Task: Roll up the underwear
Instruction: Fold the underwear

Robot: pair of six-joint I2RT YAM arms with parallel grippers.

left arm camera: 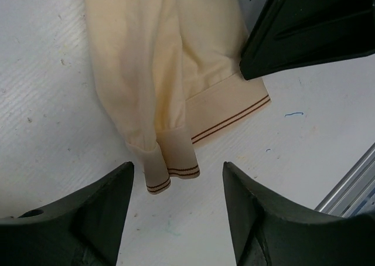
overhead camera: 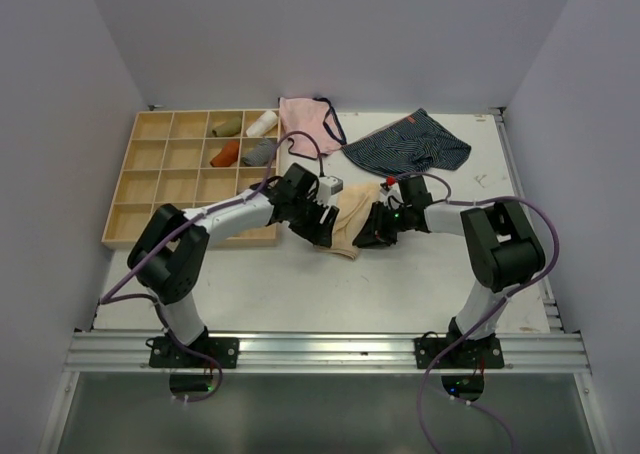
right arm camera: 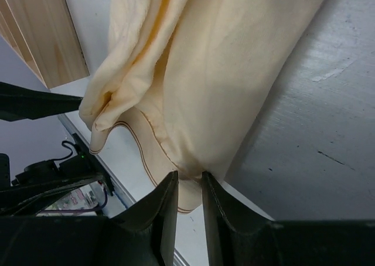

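Note:
The pale peach underwear [overhead camera: 350, 219] lies bunched lengthwise on the white table between my two grippers. In the left wrist view its folded hem with thin brown lines [left arm camera: 170, 172] reaches just into the gap of my left gripper [left arm camera: 177, 172], which stands open and touches no cloth. My right gripper [right arm camera: 190, 177] is shut on a fold at the underwear's [right arm camera: 217, 61] lower edge. From above, the left gripper [overhead camera: 322, 229] and right gripper [overhead camera: 368, 232] face each other across the cloth. The right gripper's dark finger [left arm camera: 304, 26] rests on the cloth's far side.
A wooden compartment tray [overhead camera: 150, 184] with several rolled cloths stands at the back left, its corner close to the cloth [right arm camera: 41, 31]. A pink pair with dark trim [overhead camera: 305, 119] and a navy striped pair [overhead camera: 410, 144] lie behind. The table's metal rail [overhead camera: 320, 349] runs along the near edge.

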